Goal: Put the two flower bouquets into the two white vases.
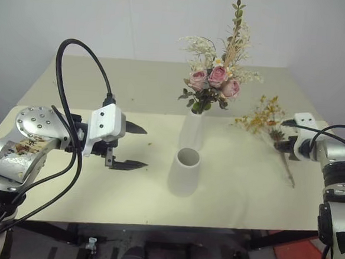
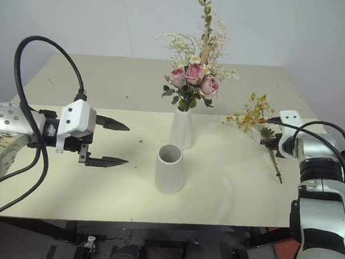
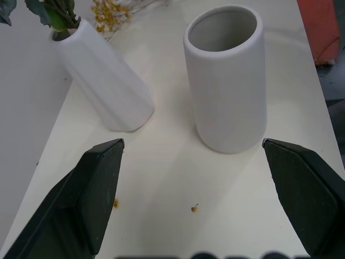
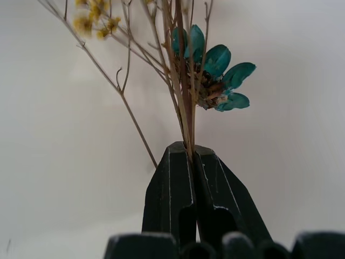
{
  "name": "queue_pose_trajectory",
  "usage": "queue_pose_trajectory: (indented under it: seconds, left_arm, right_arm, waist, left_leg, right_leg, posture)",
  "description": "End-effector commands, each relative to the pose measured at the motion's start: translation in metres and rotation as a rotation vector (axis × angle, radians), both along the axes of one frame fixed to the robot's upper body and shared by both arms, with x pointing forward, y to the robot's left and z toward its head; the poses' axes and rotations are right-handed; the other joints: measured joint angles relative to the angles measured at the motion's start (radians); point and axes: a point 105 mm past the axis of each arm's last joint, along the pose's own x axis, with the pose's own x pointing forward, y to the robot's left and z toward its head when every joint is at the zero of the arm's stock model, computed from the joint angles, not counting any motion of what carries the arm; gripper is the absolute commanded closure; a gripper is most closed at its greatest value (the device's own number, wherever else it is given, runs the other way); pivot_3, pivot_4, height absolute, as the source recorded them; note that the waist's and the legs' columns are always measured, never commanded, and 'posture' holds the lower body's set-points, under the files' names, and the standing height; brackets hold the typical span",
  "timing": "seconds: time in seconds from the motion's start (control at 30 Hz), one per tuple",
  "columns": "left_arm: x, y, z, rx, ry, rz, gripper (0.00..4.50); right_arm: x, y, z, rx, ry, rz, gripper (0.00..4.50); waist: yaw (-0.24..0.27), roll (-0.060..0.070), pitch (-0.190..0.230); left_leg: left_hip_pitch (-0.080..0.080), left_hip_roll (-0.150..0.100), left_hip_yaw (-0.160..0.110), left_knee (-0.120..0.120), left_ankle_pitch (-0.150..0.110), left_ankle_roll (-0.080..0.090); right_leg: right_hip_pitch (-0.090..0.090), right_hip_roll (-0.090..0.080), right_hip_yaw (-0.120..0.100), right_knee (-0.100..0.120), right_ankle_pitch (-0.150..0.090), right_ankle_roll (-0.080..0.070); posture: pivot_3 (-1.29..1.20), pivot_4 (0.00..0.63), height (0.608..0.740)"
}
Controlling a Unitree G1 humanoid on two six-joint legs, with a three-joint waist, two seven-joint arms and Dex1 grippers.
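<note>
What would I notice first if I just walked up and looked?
Probably the pink rose bouquet, standing tall in the slim white vase at the middle of the table. Next, the yellow bouquet on the right, its stems pinched in the right tool, and the empty wider vase in front.

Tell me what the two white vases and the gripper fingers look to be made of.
Shorter vase and tall vase: likely matte ceramic or plaster, since the white surface is dull and opaque without glare. Left gripper fingers: probably black plastic, smooth with faint layered ridges.
</note>
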Motion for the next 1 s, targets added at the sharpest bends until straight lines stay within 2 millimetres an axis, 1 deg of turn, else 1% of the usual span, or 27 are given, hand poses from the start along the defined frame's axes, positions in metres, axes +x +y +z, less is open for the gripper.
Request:
queue_pose_trajectory:
  seconds: [0.03,0.1,0.13,0.2,0.27,0.3,0.33,0.37,0.47,0.5,0.53,0.57,0.63,0.8,0.87,1.0]
  left_arm:
    - [-0.002,0.005,0.013,-0.028,-0.034,0.010,0.00]
    - [-0.002,0.007,0.013,-0.042,-0.023,0.014,0.00]
    - [-0.002,0.008,0.013,-0.047,-0.020,0.014,0.00]
    - [-0.003,0.010,0.012,-0.058,-0.017,0.012,0.00]
    - [-0.002,0.013,0.010,-0.057,-0.021,0.011,0.00]
    - [-0.002,0.015,0.008,-0.055,-0.019,0.012,0.00]
    - [-0.002,0.017,0.008,-0.054,-0.017,0.013,0.00]
    - [-0.002,0.018,0.007,-0.055,-0.013,0.009,0.00]
    - [-0.005,0.022,0.006,-0.066,-0.004,-0.007,0.00]
    - [-0.005,0.023,0.006,-0.070,-0.003,-0.010,0.00]
    - [-0.005,0.023,0.006,-0.076,-0.003,-0.012,0.00]
    - [-0.005,0.023,0.006,-0.086,-0.001,-0.015,0.00]
    - [-0.005,0.023,0.006,-0.102,0.004,-0.018,0.00]
    - [-0.002,0.026,-0.002,-0.112,0.022,-0.001,0.00]
    - [-0.001,0.027,-0.003,-0.118,0.024,0.005,0.00]
    - [-0.002,0.028,-0.003,-0.132,0.026,0.025,0.00]
  right_arm:
    - [-0.006,-0.009,0.060,-0.045,-0.359,-0.108,4.43]
    - [-0.028,-0.002,0.092,-0.064,-0.636,-0.096,4.43]
    - [-0.040,0.001,0.103,-0.066,-0.733,-0.092,4.43]
    - [-0.069,0.015,0.120,0.021,-0.891,-0.004,4.43]
    - [-0.102,0.036,0.133,0.138,-1.030,0.150,4.43]
    - [-0.117,0.045,0.137,0.225,-1.075,0.233,4.43]
    - [-0.127,0.051,0.139,0.281,-1.099,0.289,4.43]
    - [-0.134,0.056,0.142,0.312,-1.119,0.325,4.43]
    - [-0.158,0.083,0.155,0.433,-1.180,0.539,4.43]
    - [-0.163,0.088,0.157,0.455,-1.184,0.583,4.43]
    - [-0.165,0.098,0.158,0.489,-1.172,0.651,4.43]
    - [-0.166,0.108,0.158,0.518,-1.160,0.715,4.43]
    - [-0.165,0.128,0.158,0.600,-1.135,0.833,4.43]
    - [-0.145,0.168,0.149,0.701,-1.074,1.029,4.43]
    - [-0.136,0.180,0.144,0.735,-1.042,1.089,4.43]
    - [-0.123,0.196,0.137,0.764,-1.009,1.148,4.43]
  waist:
    - [0.002,0.000,0.000]
    - [0.004,0.000,0.000]
    - [0.005,0.000,0.000]
    - [0.006,0.000,0.000]
    - [0.007,0.000,0.000]
    - [0.007,0.000,0.000]
    - [0.007,0.000,0.000]
    - [0.007,0.000,0.000]
    - [0.000,0.000,0.000]
    - [-0.001,0.000,0.000]
    - [-0.002,0.000,0.000]
    - [-0.001,0.000,0.000]
    - [-0.002,0.000,0.000]
    - [-0.002,0.000,0.000]
    - [-0.001,0.000,0.000]
    - [0.003,0.000,0.000]
  left_leg:
    - [0.000,0.000,0.000,0.000,0.000,0.000]
    - [-0.001,0.000,-0.001,-0.001,0.000,0.000]
    - [-0.001,0.000,-0.001,-0.001,0.000,0.000]
    - [-0.001,0.000,-0.001,-0.002,0.000,0.000]
    - [-0.001,0.000,-0.001,-0.001,0.000,0.000]
    - [0.000,0.000,-0.001,-0.001,0.000,0.000]
    - [0.000,0.000,0.000,-0.001,0.000,0.000]
    - [0.002,0.001,0.000,-0.001,0.000,0.000]
    - [0.006,0.002,0.000,0.000,0.000,0.000]
    - [0.008,0.002,0.001,0.000,0.000,0.000]
    - [0.013,0.004,0.001,0.000,0.000,0.000]
    - [0.014,0.006,0.001,-0.001,0.000,0.000]
    - [0.015,0.014,0.002,0.000,0.000,0.000]
    - [0.018,0.020,0.005,-0.001,0.000,0.000]
    - [0.018,0.023,0.004,-0.001,0.000,0.000]
    - [0.016,0.024,0.005,-0.002,0.000,0.000]
  right_leg:
    - [0.000,0.000,0.000,0.000,0.000,0.000]
    - [-0.001,0.000,0.000,0.000,0.000,0.000]
    - [-0.001,0.000,0.000,0.000,0.000,0.000]
    - [-0.001,0.000,0.000,0.000,0.000,0.000]
    - [0.000,-0.001,0.000,-0.001,0.000,0.000]
    - [0.000,0.000,0.000,-0.001,0.000,0.000]
    - [0.001,-0.001,0.000,-0.001,0.000,0.001]
    - [0.002,0.000,0.000,-0.001,0.000,0.002]
    - [0.006,0.001,0.001,-0.001,0.001,0.001]
    - [0.008,0.001,0.001,-0.002,0.001,0.001]
    - [0.012,0.003,0.002,-0.002,0.000,0.000]
    - [0.015,0.004,0.002,-0.002,-0.003,-0.005]
    - [0.016,0.012,0.006,-0.005,-0.003,-0.006]
    - [0.015,0.023,0.011,-0.003,-0.002,-0.008]
    - [0.014,0.029,0.014,-0.003,-0.001,-0.009]
    - [0.012,0.030,0.014,-0.003,0.000,-0.010]
  posture:
    - [0.00,0.150,0.740]
    - [0.00,0.150,0.740]
    - [0.00,0.150,0.740]
    - [0.00,0.150,0.740]
    - [0.00,0.150,0.740]
    - [0.00,0.150,0.740]
    - [0.00,0.150,0.740]
    - [0.00,0.150,0.740]
    - [0.00,0.150,0.740]
    - [0.00,0.150,0.740]
    - [0.00,0.150,0.740]
    - [0.00,0.150,0.740]
    - [0.00,0.150,0.740]
    - [0.00,0.150,0.740]
    - [0.00,0.150,0.740]
    - [0.00,0.150,0.740]
